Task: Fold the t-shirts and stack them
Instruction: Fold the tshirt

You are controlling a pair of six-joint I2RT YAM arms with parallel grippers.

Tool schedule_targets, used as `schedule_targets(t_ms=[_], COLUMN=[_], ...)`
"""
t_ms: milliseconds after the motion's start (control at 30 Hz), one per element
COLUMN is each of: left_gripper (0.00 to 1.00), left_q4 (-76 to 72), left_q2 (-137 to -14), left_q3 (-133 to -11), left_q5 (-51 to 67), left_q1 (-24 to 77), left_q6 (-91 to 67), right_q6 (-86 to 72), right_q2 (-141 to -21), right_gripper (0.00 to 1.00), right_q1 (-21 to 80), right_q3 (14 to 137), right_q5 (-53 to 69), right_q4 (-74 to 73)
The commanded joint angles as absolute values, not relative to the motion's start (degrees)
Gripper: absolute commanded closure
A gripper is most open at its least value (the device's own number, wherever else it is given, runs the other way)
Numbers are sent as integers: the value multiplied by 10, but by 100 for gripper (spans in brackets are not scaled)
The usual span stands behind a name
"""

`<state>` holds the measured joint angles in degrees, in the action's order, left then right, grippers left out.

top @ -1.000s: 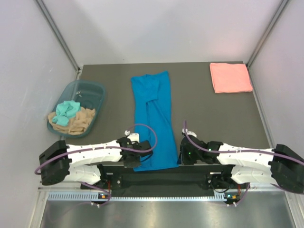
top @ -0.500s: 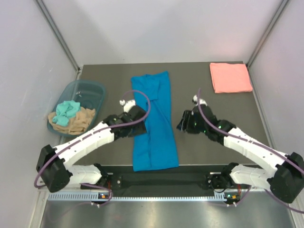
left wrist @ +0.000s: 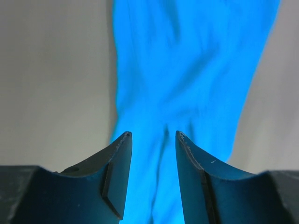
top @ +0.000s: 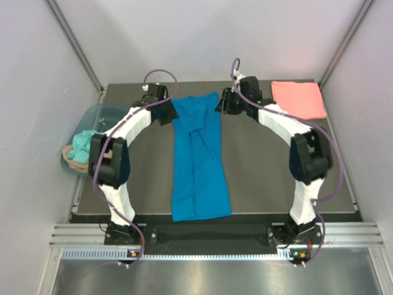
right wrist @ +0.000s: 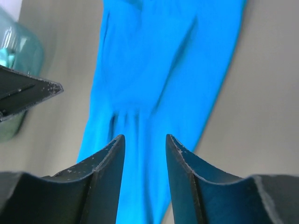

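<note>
Pale walls close in a dark grey surface on three sides, and both arms reach across it to its far end. The blue t-shirt lies flat along the middle as a long narrow strip, folded in lengthwise, with creases running down it.

The left gripper hangs at the far left corner of that strip. Its wrist camera shows the fingers parted, with nothing between them. The blue cloth lies below and ahead of them, stretching away from the gripper, and bare surface shows on either side.

The right gripper hangs at the strip's far right corner, facing the left one across the shirt's width. Its fingers are also spread and released. The blue cloth runs away beneath them, and a dark finger of the left gripper pokes in at the edge of its view. Neither gripper's tips touch the cloth.

Just to the right of the right gripper, the pink t-shirt sits as a neat folded rectangle in the far right corner. It lies well apart from the blue one.

To the left of the left gripper stands a translucent tub at the surface's left edge. It holds teal cloth and is partly hidden behind the left arm.
</note>
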<state>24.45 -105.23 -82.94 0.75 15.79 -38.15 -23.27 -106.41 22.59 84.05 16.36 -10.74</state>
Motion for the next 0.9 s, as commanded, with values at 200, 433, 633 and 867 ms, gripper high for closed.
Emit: schedule_targets(t_ms=[200, 433, 633, 867], left_gripper=[52, 47, 47, 48], left_q4=[245, 261, 195, 133], left_q2=[-1298, -1411, -1441, -1462], left_q3=[-1082, -1215, -1224, -1234], left_q5=[82, 75, 125, 182], left_q1=[99, 84, 66, 59], left_q6=[-324, -299, -302, -309], right_q6=[-203, -245, -279, -398], right_q2=[-1318, -1441, -1515, -1586], right_gripper=[55, 51, 54, 54], right_q1=[167, 145, 140, 136], right_q3=[1122, 1222, 1286, 1332], right_q5=[251, 298, 302, 334], right_q4=[-112, -33, 13, 125])
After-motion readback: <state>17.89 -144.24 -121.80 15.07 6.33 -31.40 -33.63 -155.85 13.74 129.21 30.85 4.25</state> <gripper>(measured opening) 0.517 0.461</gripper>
